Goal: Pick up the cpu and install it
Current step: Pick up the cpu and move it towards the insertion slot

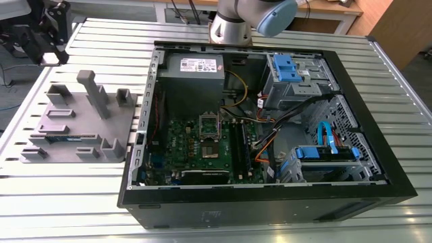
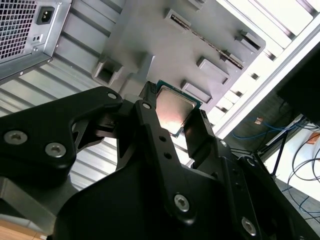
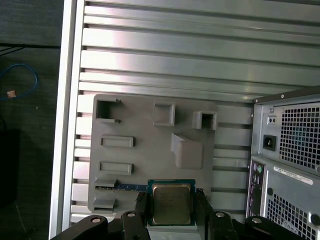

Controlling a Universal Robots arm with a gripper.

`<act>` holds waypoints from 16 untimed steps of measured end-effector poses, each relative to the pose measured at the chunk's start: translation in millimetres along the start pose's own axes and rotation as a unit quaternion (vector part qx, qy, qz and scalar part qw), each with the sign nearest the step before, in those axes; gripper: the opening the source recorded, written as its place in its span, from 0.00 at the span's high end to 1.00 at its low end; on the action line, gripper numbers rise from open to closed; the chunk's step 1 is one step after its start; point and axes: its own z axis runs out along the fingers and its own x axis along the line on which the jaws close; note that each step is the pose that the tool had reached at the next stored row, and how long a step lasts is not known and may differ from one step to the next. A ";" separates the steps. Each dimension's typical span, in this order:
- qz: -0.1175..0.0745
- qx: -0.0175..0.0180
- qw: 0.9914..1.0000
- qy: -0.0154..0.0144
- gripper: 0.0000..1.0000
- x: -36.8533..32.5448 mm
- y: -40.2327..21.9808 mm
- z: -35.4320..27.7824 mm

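The cpu [image 3: 171,204], a small square chip with a shiny metal top and green edge, sits between my gripper's [image 3: 172,212] two black fingers [image 3: 142,210]. The second wrist view shows the cpu [image 2: 172,109] clamped the same way in the gripper [image 2: 175,120]. In the exterior view the gripper [image 1: 48,56] hangs high at the far left, above and beyond the grey fixture [image 1: 78,126]. The motherboard [image 1: 196,152] lies in the open computer case [image 1: 270,202], with its socket [image 1: 209,132] near the board's middle, well away from the gripper.
The grey fixture [image 3: 150,150] has several raised holders, and a narrow memory stick [image 3: 131,187] lies in one slot. The case's rear panel [image 3: 285,150] stands beside the fixture. Blue drive cages [image 1: 290,71] and cables [image 1: 270,136] fill the case on the exterior view's right. The slatted metal table [image 1: 68,202] carries everything.
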 end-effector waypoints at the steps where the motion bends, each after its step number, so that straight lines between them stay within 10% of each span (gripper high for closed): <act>1: 0.000 0.000 1.000 0.000 0.53 -0.7 -0.1 0.0; 16: 0.000 0.000 1.000 0.000 0.53 -12.4 -0.7 0.4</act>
